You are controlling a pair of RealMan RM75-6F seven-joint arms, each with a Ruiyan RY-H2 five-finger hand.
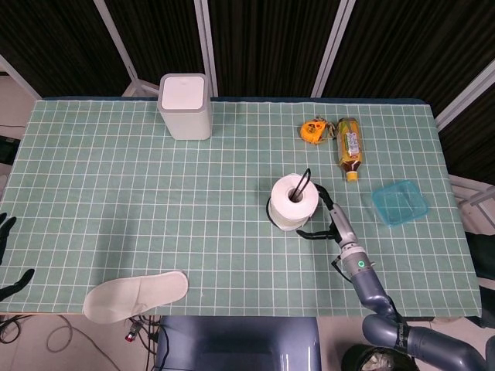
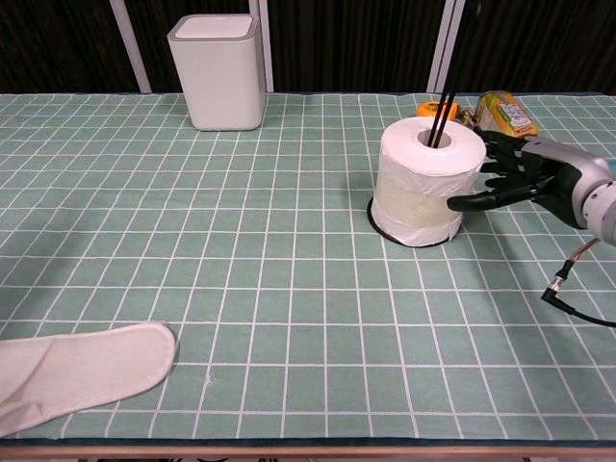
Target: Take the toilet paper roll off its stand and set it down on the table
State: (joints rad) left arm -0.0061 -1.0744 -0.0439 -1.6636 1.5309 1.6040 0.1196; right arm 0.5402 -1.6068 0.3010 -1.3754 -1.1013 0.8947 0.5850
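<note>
The white toilet paper roll (image 1: pixel 293 202) (image 2: pixel 427 193) stands upright on its black stand (image 2: pixel 443 107), whose thin rod rises through the core near the table's middle. My right hand (image 1: pixel 326 220) (image 2: pixel 515 171) is open just right of the roll, fingers spread toward its side, thumb tip at or near the paper. Whether it touches I cannot tell. My left hand (image 1: pixel 6 255) shows only as dark fingers at the far left edge of the head view, off the table, holding nothing.
A white bin (image 1: pixel 185 105) stands at the back left. An orange tape measure (image 1: pixel 313 130) and a lying bottle (image 1: pixel 349 147) sit behind the roll. A blue lid-like container (image 1: pixel 400 202) lies at the right, a white slipper (image 1: pixel 135 294) at the front left.
</note>
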